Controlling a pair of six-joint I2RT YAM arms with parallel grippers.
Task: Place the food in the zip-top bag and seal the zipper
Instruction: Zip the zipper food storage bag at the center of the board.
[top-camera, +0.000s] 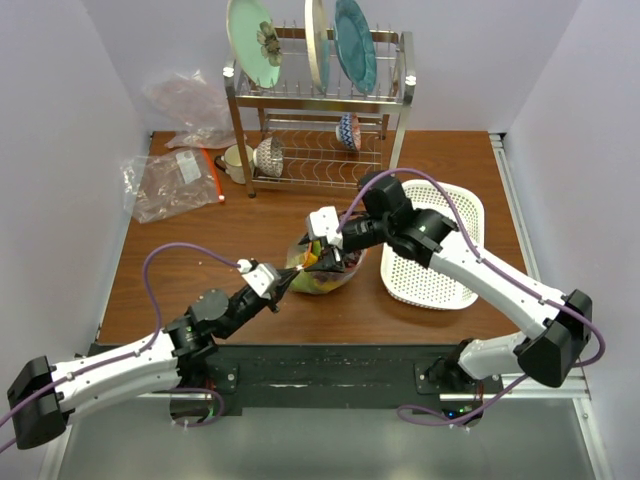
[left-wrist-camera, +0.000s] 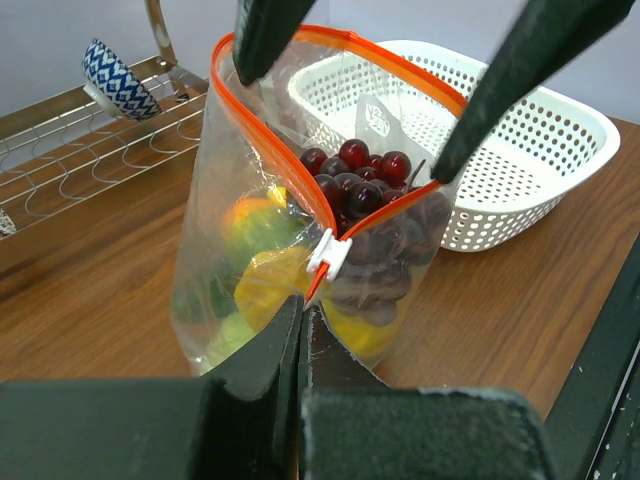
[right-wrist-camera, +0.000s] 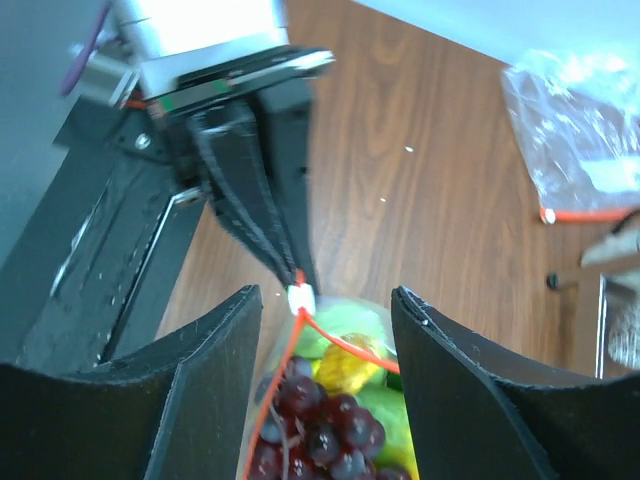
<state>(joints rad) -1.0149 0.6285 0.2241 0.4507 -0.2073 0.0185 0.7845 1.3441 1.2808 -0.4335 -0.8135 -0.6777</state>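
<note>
We start with the tabletop (top-camera: 250, 310). Near its right edge the white basket (top-camera: 432, 285) shows no food in any view we have. So the loading looks done, as far as we can judge.

The bag (left-wrist-camera: 225, 150) stands upright at mid-width, toward the near edge and just left of the basket. Inside it we make out dark grapes (left-wrist-camera: 355, 175) heaped on top, an orange (left-wrist-camera: 250, 220) against the near wall, something yellow (left-wrist-camera: 275, 285) lower down, and green pieces at the bottom.

What's left is the seal. The zipper (left-wrist-camera: 400, 62) gapes in a wide loop around the mouth, and its little white slider (left-wrist-camera: 328, 255) sits at the near end, so we reckon the whole run across has yet to be made.

Now the claws. The left claw (left-wrist-camera: 300, 305) is clenched tight on the bag's near corner, right beside the slider, and props the mouth up. The right claw (right-wrist-camera: 325, 300) hangs over the opening with its jaws well apart, one on either side of the slider end. It grasps nothing, and we cannot tell whether either jaw brushes the plastic.
</note>
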